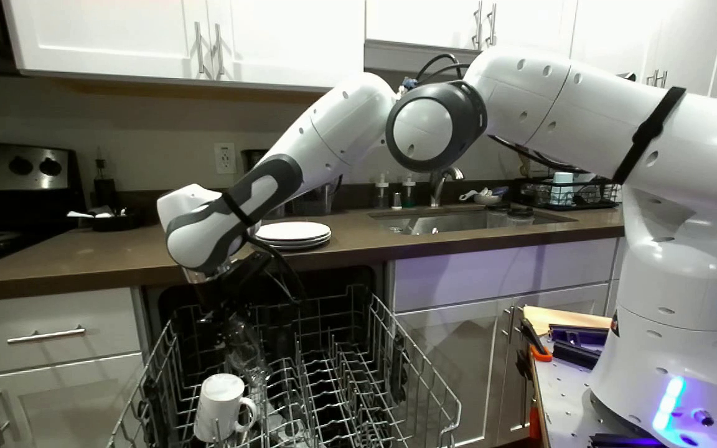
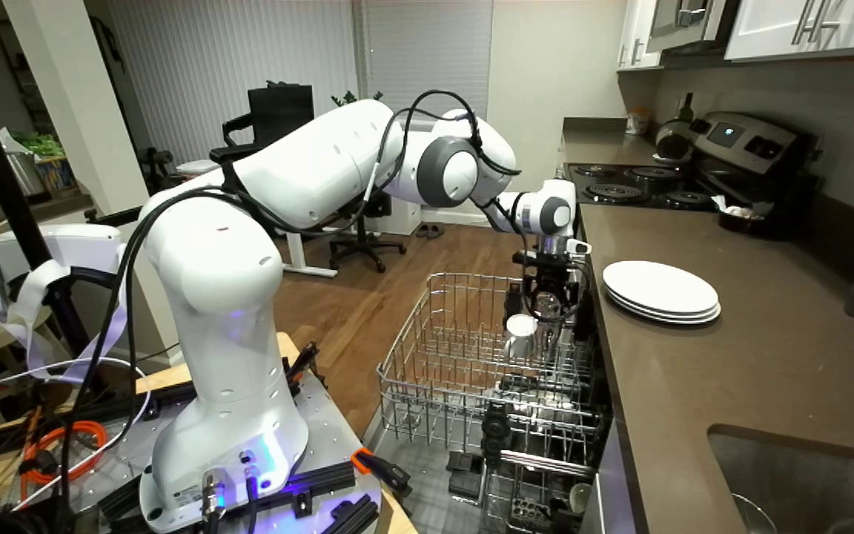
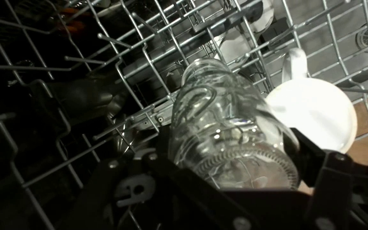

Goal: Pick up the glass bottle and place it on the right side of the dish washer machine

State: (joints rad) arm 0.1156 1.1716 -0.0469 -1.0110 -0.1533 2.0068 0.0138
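Your end effector (image 3: 233,147) grips the inverted bottle (image 3: 216,111). If you release it unseated, it may topple against the mug (image 3: 315,111).

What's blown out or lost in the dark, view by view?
Wrist view: white mug blown out, glass bottle speckled with highlights, hand and left edge near black; in an exterior view: dishwasher interior lies in deep shadow; in both exterior views: blue-violet glare on the robot base.
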